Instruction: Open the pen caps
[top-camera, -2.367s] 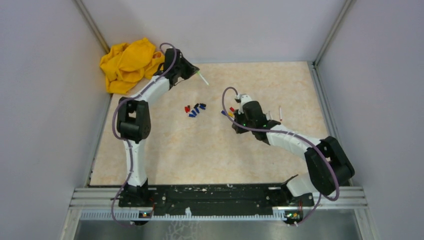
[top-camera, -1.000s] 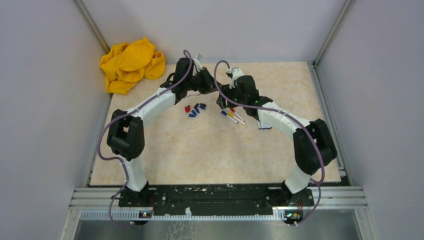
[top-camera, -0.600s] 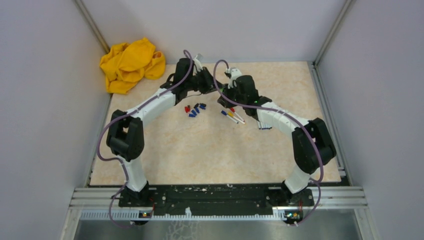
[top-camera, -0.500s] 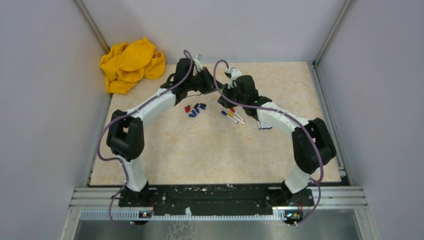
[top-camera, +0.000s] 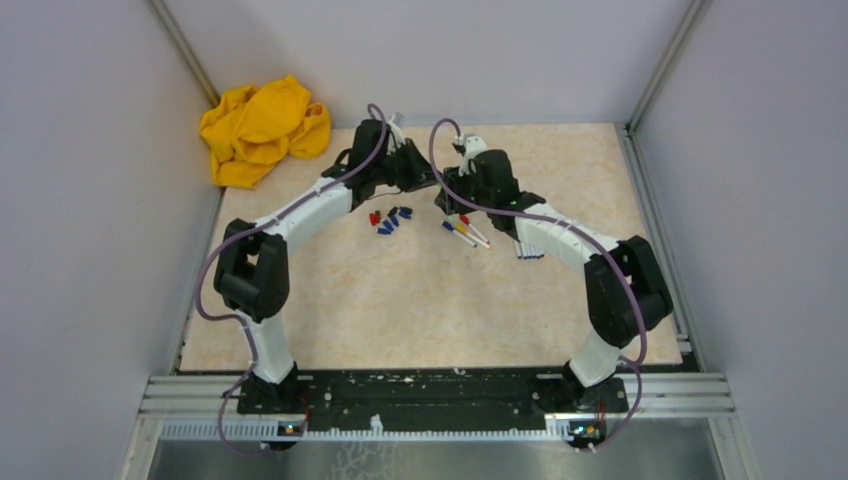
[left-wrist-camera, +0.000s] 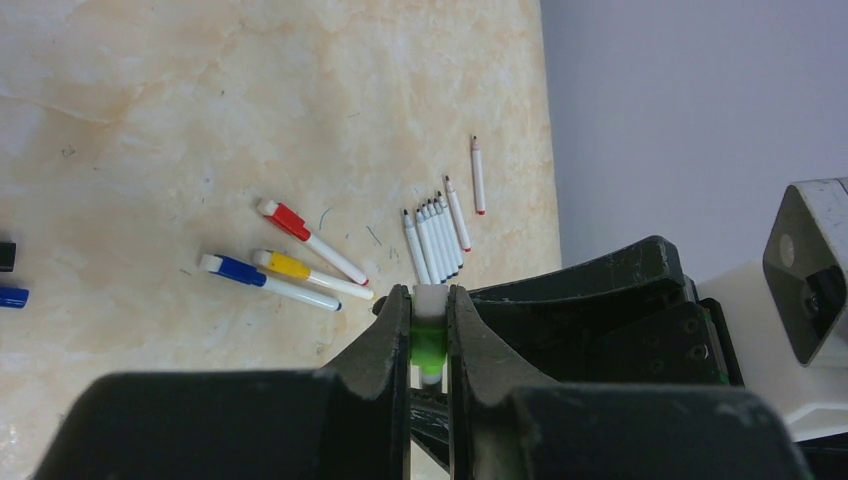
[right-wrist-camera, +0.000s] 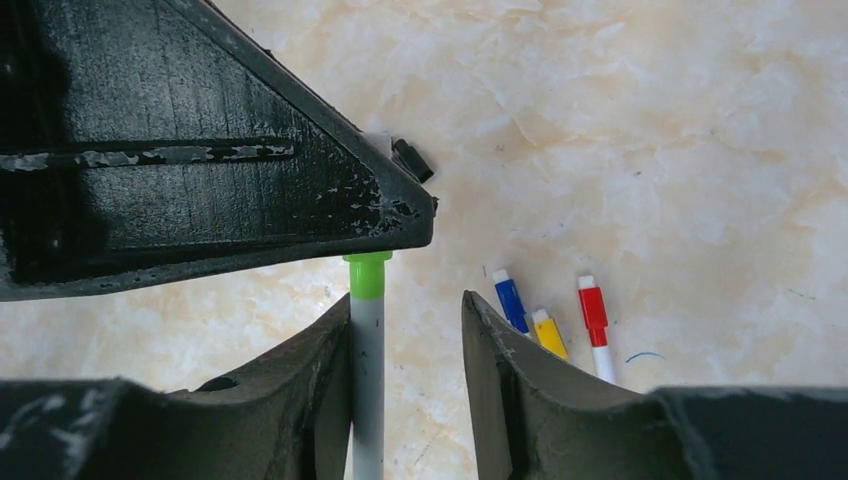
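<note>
My left gripper (left-wrist-camera: 430, 300) is shut on the green pen cap (left-wrist-camera: 428, 340), with a white end showing past its fingertips. It meets my right gripper (top-camera: 447, 190) above the back middle of the table. In the right wrist view the green pen's white barrel (right-wrist-camera: 367, 390) lies against one finger of the right gripper (right-wrist-camera: 405, 305). A clear gap separates it from the other finger, so the jaws stand open. Blue (right-wrist-camera: 509, 298), yellow (right-wrist-camera: 548, 333) and red (right-wrist-camera: 593, 310) caps sit on three pens lying below. Several loose caps (top-camera: 390, 219) lie in a small heap.
A row of uncapped white barrels (left-wrist-camera: 435, 240) lies right of the three capped pens, with one more barrel (left-wrist-camera: 478, 175) apart near the table edge. A yellow cloth (top-camera: 262, 130) is bunched in the back left corner. Grey walls close in the table.
Since the earliest frame both arms have swung together at the back middle, the left bringing the green pen. Over the last second they hardly move; the left gripper has edged slightly left.
</note>
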